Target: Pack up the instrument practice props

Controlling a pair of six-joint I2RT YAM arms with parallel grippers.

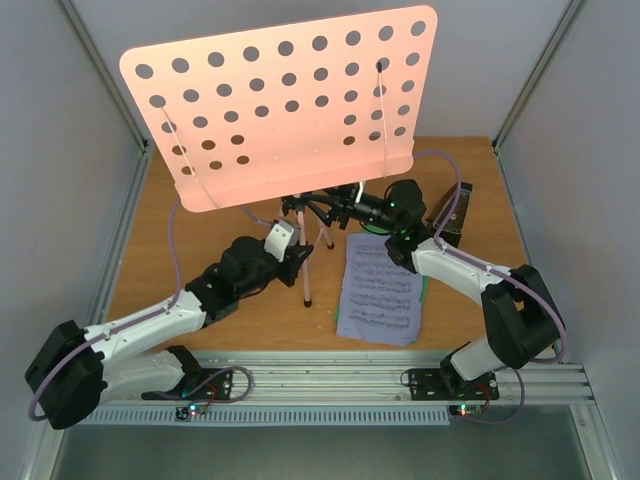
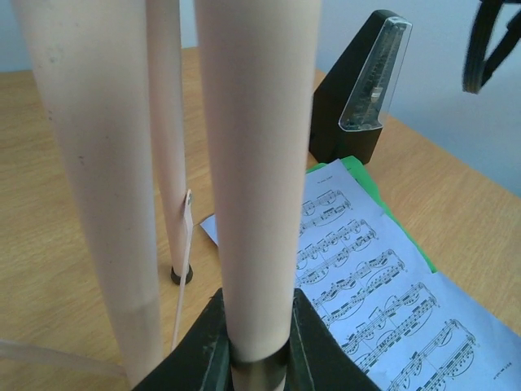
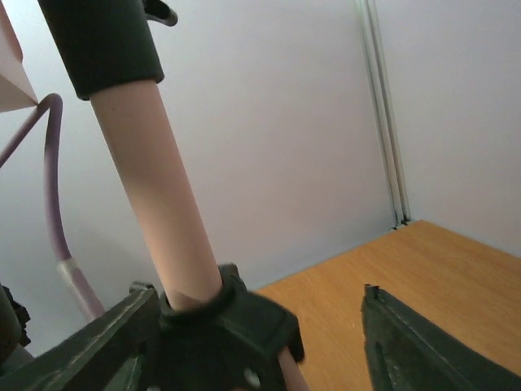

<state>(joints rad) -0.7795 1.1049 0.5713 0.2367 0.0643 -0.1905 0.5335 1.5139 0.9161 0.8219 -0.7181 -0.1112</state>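
The pink music stand point(image 1: 290, 100) stands at the back, its hole-punched desk facing the top camera. My left gripper point(image 2: 259, 326) is shut on one pink leg tube point(image 2: 256, 163) low on the tripod. My right gripper point(image 3: 252, 342) is open around the black collar point(image 3: 220, 334) on the pink pole point(image 3: 155, 187). The collar lies against the left finger and well apart from the right one. White sheets of printed music point(image 1: 380, 295) lie flat on a green sheet point(image 2: 366, 175). The black metronome point(image 2: 358, 98) stands upright behind them, partly hidden by my right arm point(image 1: 455, 265) in the top view.
Grey walls close in the wooden table point(image 1: 200, 250) on the left, back and right. A purple cable point(image 3: 53, 187) loops past the stand's desk. A ridged metal rail point(image 1: 330, 385) runs along the near edge by the arm bases.
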